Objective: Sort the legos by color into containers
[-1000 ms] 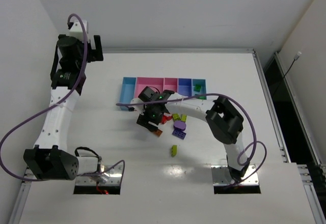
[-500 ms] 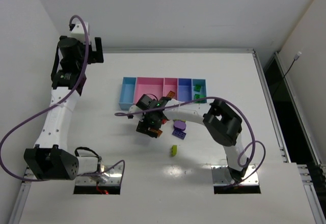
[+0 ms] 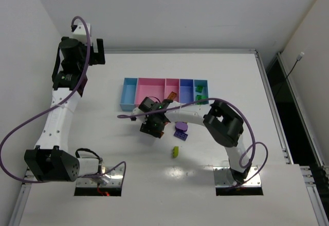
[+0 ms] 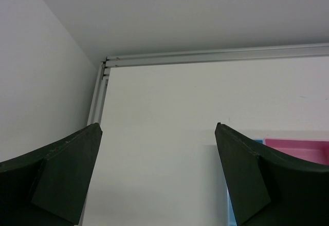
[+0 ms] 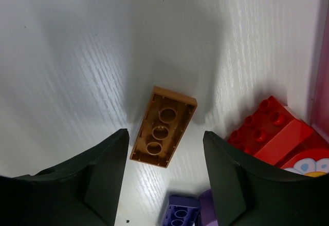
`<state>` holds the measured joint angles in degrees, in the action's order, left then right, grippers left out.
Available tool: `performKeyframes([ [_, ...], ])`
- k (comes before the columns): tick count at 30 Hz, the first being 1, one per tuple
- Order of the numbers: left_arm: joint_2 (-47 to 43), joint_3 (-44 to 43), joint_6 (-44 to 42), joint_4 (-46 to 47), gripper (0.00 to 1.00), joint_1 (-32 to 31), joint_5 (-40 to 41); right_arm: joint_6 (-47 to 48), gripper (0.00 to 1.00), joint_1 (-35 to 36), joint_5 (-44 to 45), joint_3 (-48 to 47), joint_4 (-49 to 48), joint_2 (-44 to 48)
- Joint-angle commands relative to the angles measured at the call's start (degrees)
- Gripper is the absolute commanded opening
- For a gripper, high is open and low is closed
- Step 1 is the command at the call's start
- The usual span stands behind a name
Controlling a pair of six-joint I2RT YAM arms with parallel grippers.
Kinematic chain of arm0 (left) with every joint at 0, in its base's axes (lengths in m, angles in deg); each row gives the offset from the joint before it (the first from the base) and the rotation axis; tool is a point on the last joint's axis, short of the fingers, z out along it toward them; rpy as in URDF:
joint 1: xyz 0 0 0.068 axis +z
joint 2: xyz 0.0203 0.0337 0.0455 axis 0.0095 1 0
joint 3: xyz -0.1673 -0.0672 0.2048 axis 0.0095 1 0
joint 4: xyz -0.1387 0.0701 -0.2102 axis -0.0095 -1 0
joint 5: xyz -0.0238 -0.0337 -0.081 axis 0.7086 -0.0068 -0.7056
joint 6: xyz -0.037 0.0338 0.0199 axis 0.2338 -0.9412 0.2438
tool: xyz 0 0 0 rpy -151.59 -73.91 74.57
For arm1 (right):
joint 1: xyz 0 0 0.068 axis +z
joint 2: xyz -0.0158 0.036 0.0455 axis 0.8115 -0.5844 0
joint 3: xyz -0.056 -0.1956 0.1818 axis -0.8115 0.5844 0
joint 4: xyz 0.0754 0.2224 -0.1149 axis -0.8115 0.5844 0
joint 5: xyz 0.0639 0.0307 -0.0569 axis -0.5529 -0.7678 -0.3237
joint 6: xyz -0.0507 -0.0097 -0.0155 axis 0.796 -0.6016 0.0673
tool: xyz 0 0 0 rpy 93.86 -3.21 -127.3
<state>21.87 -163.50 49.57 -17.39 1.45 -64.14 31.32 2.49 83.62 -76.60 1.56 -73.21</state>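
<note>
An orange lego (image 5: pixel 164 126) lies upside down on the white table, between the fingers of my right gripper (image 5: pixel 164 133). The jaws stand open on either side of it, with a gap on both sides. A red lego (image 5: pixel 267 131) lies just to its right and a purple lego (image 5: pixel 180 213) below it. From above, the right gripper (image 3: pixel 153 126) hangs just in front of the containers (image 3: pixel 149 88). A round purple lego (image 3: pixel 181 130) and a yellow-green lego (image 3: pixel 175 151) lie nearby. My left gripper (image 4: pixel 157 128) is open and holds nothing.
Green legos (image 3: pixel 198 88) lie in the right-hand bins, and an orange piece (image 3: pixel 173 95) sits in a pink bin. The left arm (image 3: pixel 64 92) stands tall at the far left. An aluminium rail (image 4: pixel 216 56) edges the table's back.
The right gripper has shifted slightly toward the near edge and now covers the orange lego in the top view. The left arm has stayed still.
</note>
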Motion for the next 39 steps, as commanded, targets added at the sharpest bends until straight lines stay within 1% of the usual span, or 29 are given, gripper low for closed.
performKeyframes([
  [1,-1.3,0.2,-0.7,1.5,1.00,0.8,-0.4,-0.6,0.62,0.0,-0.1,0.2,-1.1,-0.8],
  [5,-1.3,0.2,-1.2,1.5,1.00,0.8,-0.4,-0.6,0.62,0.6,-0.6,0.2,-1.1,-2.0],
  [8,-1.3,0.2,-1.2,1.5,1.00,0.8,-0.4,-0.6,0.56,0.6,-0.6,0.7,-1.6,-2.0],
  [10,-1.3,0.7,-1.8,1.5,1.00,0.8,-0.9,-0.1,0.33,1.1,-0.1,0.7,-1.6,-2.0],
  [12,-1.3,0.7,-1.8,1.5,1.00,0.8,-0.9,-0.1,0.02,1.1,-0.1,0.7,-1.6,-2.5],
  [13,-1.3,0.7,-1.8,1.5,1.00,0.8,-0.9,-0.1,0.00,1.1,0.5,0.7,-1.6,-2.5],
  [16,-1.3,0.7,-1.8,1.5,1.00,0.8,-1.5,0.8,0.00,1.1,0.0,-1.2,-0.1,0.3],
  [19,-1.3,1.3,-1.8,1.5,1.00,0.8,-2.2,2.1,0.00,0.6,-4.8,-6.1,3.5,5.4],
  [20,-1.3,1.9,-1.2,1.5,1.00,0.8,-2.9,2.6,0.00,0.6,-8.7,-7.6,4.1,7.1],
  [23,-1.3,2.4,0.0,2.0,1.00,0.8,-3.4,2.6,0.00,-0.7,-13.8,-12.0,3.4,14.1],
  [25,-1.3,2.4,0.9,2.6,1.00,0.8,-3.5,1.2,0.00,-1.4,-14.7,-13.9,4.2,16.0],
  [26,-0.6,2.4,1.9,2.6,1.00,0.8,-3.5,0.1,0.00,-2.3,-13.5,-15.5,4.8,16.5],
  [27,0.1,1.9,2.5,2.6,1.00,0.8,-3.5,-2.7,0.00,-4.2,-12.6,-16.0,4.8,16.5],
  [28,0.1,1.9,2.5,2.6,1.00,0.8,-3.5,-4.4,0.00,-5.4,-9.3,-16.0,4.8,16.5],
  [30,0.8,1.2,3.2,2.0,1.00,0.2,-4.0,-7.6,0.00,-7.7,-5.2,-13.9,2.2,17.2],
  [31,1.4,0.7,3.8,2.0,1.00,-0.5,-4.0,-10.9,0.00,-10.7,-2.7,-13.9,2.2,17.2],
  [32,2.0,0.7,3.8,2.0,1.00,-1.0,-3.3,-12.4,0.00,-12.3,-2.0,-13.4,2.2,17.2],
  [33,2.0,0.0,3.8,2.0,1.00,-1.5,-3.3,-13.7,0.00,-13.9,-2.0,-13.4,2.2,16.5],
  [36,3.2,-1.1,4.4,2.0,1.00,-2.2,-2.4,-18.9,0.00,-21.5,-2.8,-12.8,2.2,13.4],
  [38,3.7,-1.1,4.4,2.0,1.00,-2.8,-2.4,-21.0,0.00,-24.1,-3.3,-12.2,2.2,11.9],
  [39,3.7,-1.1,4.4,2.0,1.00,-2.8,-1.9,-21.7,0.00,-25.2,-5.1,-12.2,2.2,11.1],
])
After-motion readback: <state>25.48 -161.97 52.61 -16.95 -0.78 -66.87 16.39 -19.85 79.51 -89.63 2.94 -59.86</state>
